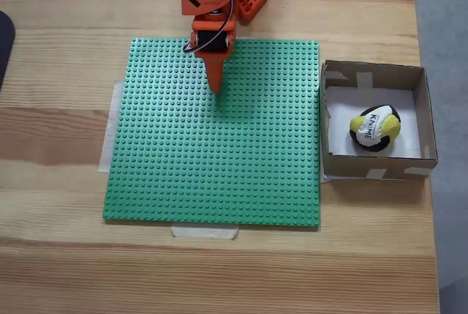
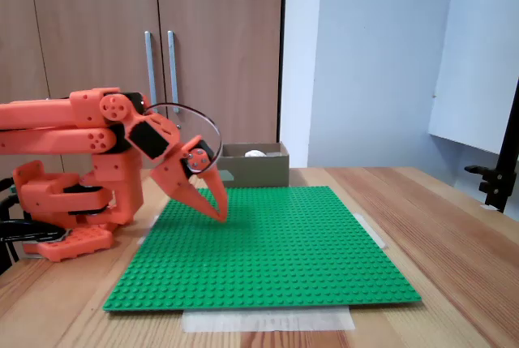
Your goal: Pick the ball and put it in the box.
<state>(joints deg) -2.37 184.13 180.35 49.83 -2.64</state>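
**Ana:** Fixed view from above first: the ball lies inside the box, on its white bottom, a little toward the wall nearest the camera. By my reading the job is already done.

**Ben:** Agreed. In the side-on fixed view I can just make out a pale round top over the rim of the box, far behind the arm. So what could still spoil it?

**Ana:** The box is light cardboard and sits just beside the edge of the green studded plate, near the right edge of the worktop. A careless sweep of the arm across that side could push it off or tip it.

**Ben:** And the end effector?

**Ana:** It holds nothing. Its 2 fingers are drawn together to a narrow point, hanging low over the far part of the plate and well apart from the box. From the side, the tip looks very near the studs, perhaps touching; I cannot tell.

**Ben:** So the second risk is dragging that tip across the studs, which could snag it and tug the plate against its tape.

**Ana:** Yes. Lifting before any sideways move would avoid both troubles, I think.
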